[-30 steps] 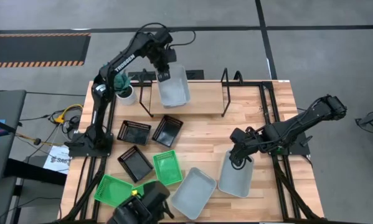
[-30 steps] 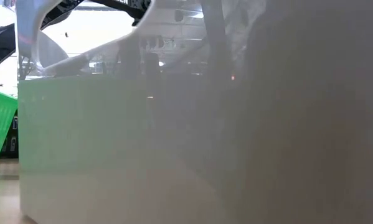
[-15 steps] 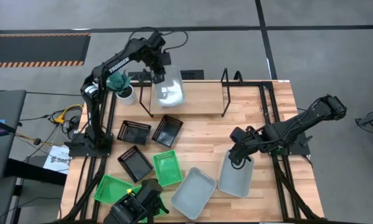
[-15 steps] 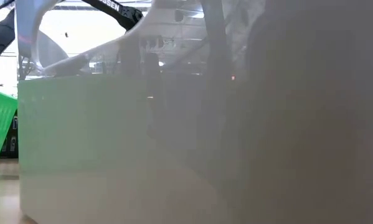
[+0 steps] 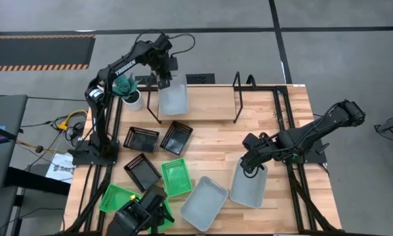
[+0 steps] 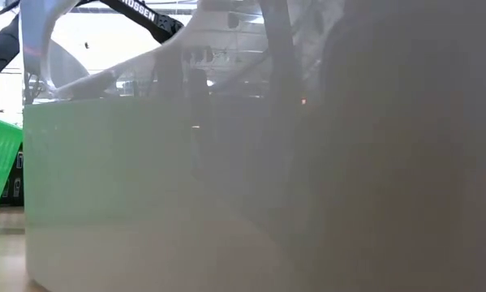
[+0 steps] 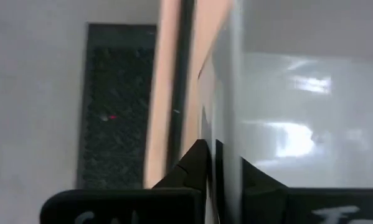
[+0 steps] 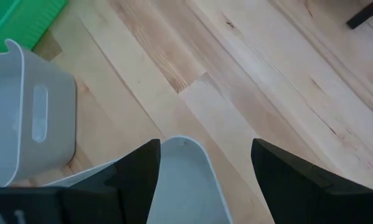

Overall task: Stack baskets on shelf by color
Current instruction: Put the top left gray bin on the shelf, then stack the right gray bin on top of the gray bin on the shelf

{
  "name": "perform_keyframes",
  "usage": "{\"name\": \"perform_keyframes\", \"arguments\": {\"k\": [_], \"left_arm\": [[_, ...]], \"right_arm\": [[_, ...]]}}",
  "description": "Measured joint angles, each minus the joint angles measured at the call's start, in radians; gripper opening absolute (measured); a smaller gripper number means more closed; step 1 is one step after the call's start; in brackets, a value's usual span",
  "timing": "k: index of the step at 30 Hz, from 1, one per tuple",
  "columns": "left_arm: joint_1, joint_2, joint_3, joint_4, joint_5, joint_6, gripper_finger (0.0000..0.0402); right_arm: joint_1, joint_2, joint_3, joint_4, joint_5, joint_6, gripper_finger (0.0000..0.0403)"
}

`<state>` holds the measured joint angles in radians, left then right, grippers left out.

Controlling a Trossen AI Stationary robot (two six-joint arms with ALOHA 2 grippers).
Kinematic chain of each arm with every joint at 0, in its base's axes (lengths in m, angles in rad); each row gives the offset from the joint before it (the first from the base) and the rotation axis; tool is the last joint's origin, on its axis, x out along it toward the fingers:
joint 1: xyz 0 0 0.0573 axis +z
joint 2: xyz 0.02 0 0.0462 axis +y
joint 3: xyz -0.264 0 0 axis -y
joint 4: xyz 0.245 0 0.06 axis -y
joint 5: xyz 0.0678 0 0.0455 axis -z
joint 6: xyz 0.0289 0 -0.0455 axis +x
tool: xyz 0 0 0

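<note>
Across the low view a grey basket (image 6: 186,195) hides nearly everything; left jaws apparently pinch another, right's gape.

A white plant pot (image 5: 134,99) with a green plant (image 5: 123,85) stands at the table's (image 5: 216,141) upper left corner. Yellow cables (image 5: 70,122) and a paper sheet (image 5: 58,169) lie on the floor, frame left. A striped mat (image 5: 39,51) fills the upper left.
</note>
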<state>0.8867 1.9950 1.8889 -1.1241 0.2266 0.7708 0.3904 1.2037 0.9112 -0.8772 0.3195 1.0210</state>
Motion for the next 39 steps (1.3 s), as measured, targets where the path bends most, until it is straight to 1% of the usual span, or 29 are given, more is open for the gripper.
{"name": "perform_keyframes", "arguments": {"k": [3, 7, 12, 16, 19, 23, 27, 32, 35, 39], "left_arm": [[-0.001, 0.001, -0.058, 0.012, 0.002, 0.007, 0.0000], [-0.013, 0.003, -0.113, 0.058, -0.045, 0.018, 0.0000], [-0.017, 0.003, -0.116, 0.090, -0.074, 0.037, 0.0000], [-0.007, 0.003, -0.117, 0.090, -0.060, 0.037, 0.0000], [-0.006, 0.003, -0.117, 0.099, -0.070, 0.041, 0.0000], [-0.008, 0.003, -0.117, 0.102, -0.104, 0.042, 0.0013], [-0.007, 0.003, -0.117, 0.094, -0.108, 0.052, 0.0048], [-0.009, 0.003, -0.117, 0.098, -0.139, 0.051, 0.0113], [-0.009, 0.003, -0.106, 0.092, -0.141, 0.006, 0.0154], [-0.022, 0.003, -0.051, 0.068, -0.127, -0.057, 0.0201]], "right_arm": [[0.000, 0.000, 0.000, 0.000, 0.000, 0.000, 0.0276], [0.000, 0.000, 0.000, 0.000, 0.000, 0.001, 0.0276], [0.000, 0.000, 0.000, 0.000, -0.001, 0.003, 0.0276], [0.000, 0.000, 0.000, 0.000, -0.001, 0.002, 0.0276], [0.000, 0.000, 0.000, 0.000, -0.001, 0.002, 0.0276], [0.000, 0.000, 0.000, 0.000, -0.002, 0.002, 0.0276], [0.000, 0.000, 0.000, 0.000, -0.002, 0.001, 0.0276], [0.000, 0.000, 0.000, 0.000, -0.002, 0.000, 0.0276], [0.000, 0.000, 0.000, 0.000, -0.002, 0.000, 0.0276], [0.000, 0.000, 0.000, -0.005, -0.010, 0.007, 0.0276]]}}
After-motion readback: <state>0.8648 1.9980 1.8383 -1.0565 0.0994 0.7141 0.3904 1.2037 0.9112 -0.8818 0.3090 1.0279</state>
